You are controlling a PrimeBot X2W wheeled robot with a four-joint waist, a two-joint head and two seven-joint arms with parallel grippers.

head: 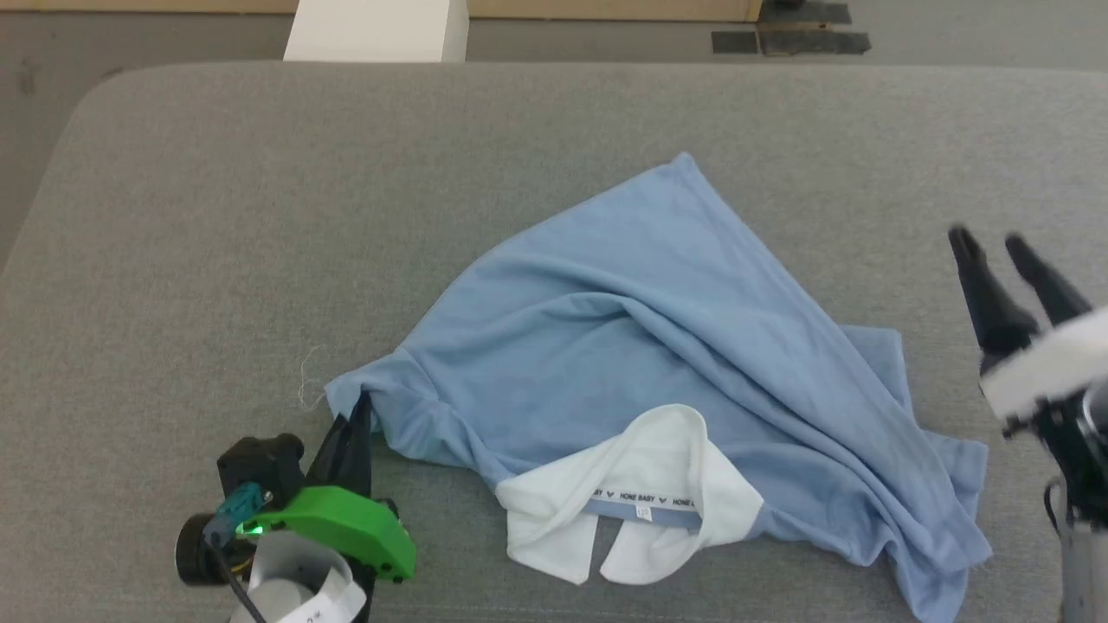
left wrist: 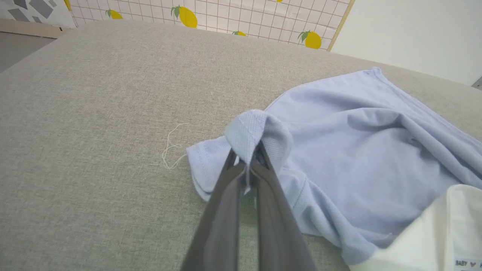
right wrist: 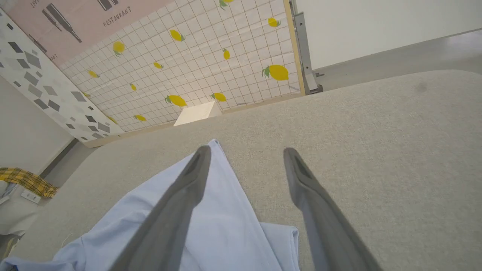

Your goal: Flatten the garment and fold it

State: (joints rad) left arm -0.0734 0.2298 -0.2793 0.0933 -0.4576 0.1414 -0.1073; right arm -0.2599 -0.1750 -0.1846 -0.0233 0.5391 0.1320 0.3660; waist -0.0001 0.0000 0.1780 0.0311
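Crumpled shirt [head: 640,346] lies mid-counter [head: 216,216], white collar [head: 640,467] at the near side. Left pincer [head: 357,411] is clamped on the shirt's left edge. Right pincer [head: 987,242], fingers apart and empty, hangs right of the shirt.

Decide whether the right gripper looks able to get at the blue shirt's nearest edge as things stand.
Probably yes. The right gripper is open beside the shirt, with bare grey surface between it and the nearest fabric. The left gripper, shut on the opposite sleeve, is well out of its path.
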